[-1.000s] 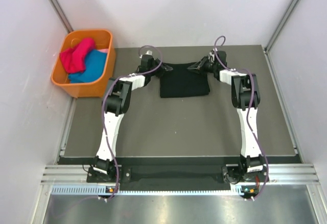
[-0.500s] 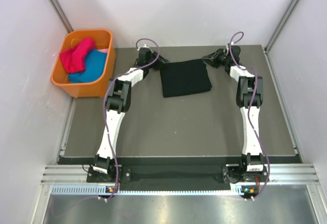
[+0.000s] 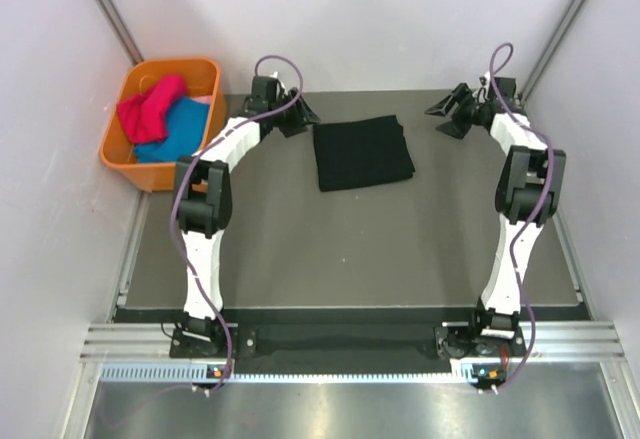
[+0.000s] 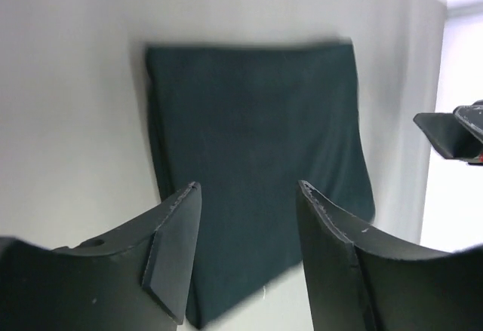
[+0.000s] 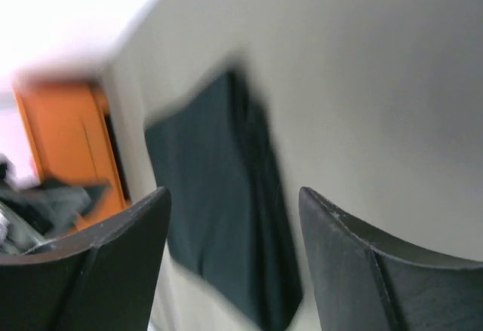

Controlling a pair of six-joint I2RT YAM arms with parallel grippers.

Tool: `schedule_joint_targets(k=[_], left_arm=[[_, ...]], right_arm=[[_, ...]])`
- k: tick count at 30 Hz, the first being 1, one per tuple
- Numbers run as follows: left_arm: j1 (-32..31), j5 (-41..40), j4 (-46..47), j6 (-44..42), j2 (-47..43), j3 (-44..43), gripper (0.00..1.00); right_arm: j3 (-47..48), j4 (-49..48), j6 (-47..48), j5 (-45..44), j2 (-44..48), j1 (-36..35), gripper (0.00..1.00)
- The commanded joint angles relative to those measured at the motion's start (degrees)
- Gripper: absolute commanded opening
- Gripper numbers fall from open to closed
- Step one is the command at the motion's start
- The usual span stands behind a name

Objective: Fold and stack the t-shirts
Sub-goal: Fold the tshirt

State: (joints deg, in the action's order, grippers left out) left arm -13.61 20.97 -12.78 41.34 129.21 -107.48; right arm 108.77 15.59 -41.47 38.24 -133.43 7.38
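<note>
Top external | I'm backing left gripper point(image 3: 300, 115) and right gripper point(image 3: 448, 119) off, both spread wide, empty | black t-shirt point(image 3: 362, 153) lying folded; another adjustment due

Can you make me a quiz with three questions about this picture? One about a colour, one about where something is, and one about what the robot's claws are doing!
1. What colour is the basket?
A orange
B green
C white

2. Where is the black shirt?
A hanging in the air
B folded flat on the table
C on the floor

3. How are the left gripper and right gripper?
A both shut on cloth
B one open, one shut
C both open, holding nothing

Answers: 1 A, its walls are bright orange. 2 B, it lies flat on the grey top. 3 C, each wrist view shows the fingers apart with nothing between them.
</note>
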Motion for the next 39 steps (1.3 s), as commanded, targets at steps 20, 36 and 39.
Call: schedule_joint_targets(k=[20, 36, 39], left_arm=[[0.60, -0.60, -1.30, -10.76, 11.85, -10.91, 0.63], [1.04, 3.02, 4.43, -0.82, 18.45, -13.10, 0.03], [1.30, 1.97, 2.58, -1.26, 19.33, -14.86, 0.00]], right_arm=[[-28.97, 7.96, 23.46, -2.38, 22.68, -6.94, 0.58], [-29.58, 6.20, 20.91, -0.17, 19.78, -9.05, 0.23], [-31.42, 6.91, 21.08, -5.35, 21.45, -8.61, 0.05]])
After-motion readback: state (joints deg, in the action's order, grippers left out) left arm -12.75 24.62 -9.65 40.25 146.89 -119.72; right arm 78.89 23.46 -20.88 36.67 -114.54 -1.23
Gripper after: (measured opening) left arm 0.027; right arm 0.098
